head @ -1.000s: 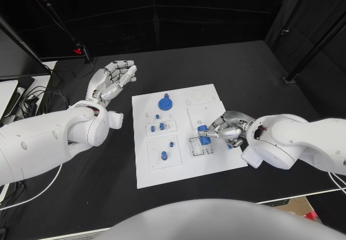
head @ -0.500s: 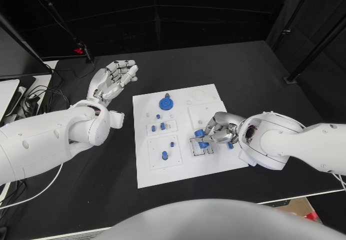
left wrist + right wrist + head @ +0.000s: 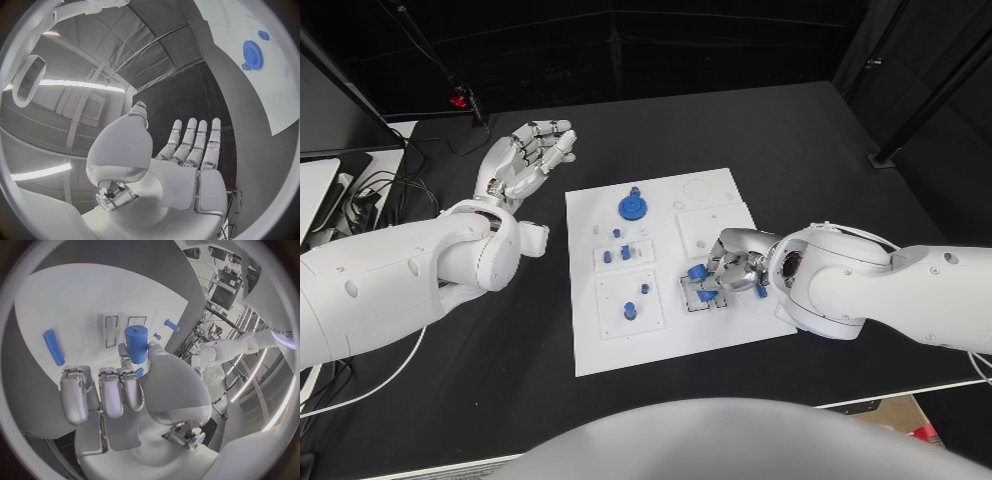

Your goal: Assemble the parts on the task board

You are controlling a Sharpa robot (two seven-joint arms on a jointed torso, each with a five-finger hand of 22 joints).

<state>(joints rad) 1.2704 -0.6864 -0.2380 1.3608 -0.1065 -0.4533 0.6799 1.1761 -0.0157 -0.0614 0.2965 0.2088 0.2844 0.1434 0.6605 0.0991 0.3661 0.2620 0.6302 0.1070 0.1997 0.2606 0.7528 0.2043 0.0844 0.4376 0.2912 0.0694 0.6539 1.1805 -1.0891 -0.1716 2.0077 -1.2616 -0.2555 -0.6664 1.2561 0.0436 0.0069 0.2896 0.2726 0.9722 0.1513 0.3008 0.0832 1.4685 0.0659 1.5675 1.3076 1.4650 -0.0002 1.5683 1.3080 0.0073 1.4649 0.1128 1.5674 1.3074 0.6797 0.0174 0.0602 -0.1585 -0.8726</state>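
The white task board (image 3: pixel 661 338) lies mid-table. My right hand (image 3: pixel 737 262) hovers over the board's right side and pinches an upright blue cylinder (image 3: pixel 697 272) above a small slotted block (image 3: pixel 702 297). In the right wrist view the cylinder (image 3: pixel 135 344) sits between the thumb and fingers of that hand (image 3: pixel 119 390), with two narrow slots (image 3: pixel 112 325) beyond it. A blue gear (image 3: pixel 632 208) stands at the board's far side. Small blue pegs (image 3: pixel 625 252) stand in the left plates. My left hand (image 3: pixel 524 160) is off the board's far left corner, fingers spread, holding nothing.
A loose blue peg (image 3: pixel 54 347) lies flat on the board (image 3: pixel 75 295) beside my right hand. The gear (image 3: pixel 252 55) also shows past my left hand (image 3: pixel 187 150). Cables and a white box (image 3: pixel 329 200) lie at the table's left edge.
My right hand has moved a little leftward and nearer over the board with the blue cylinder, now above the slotted block. The left hand has stayed put.
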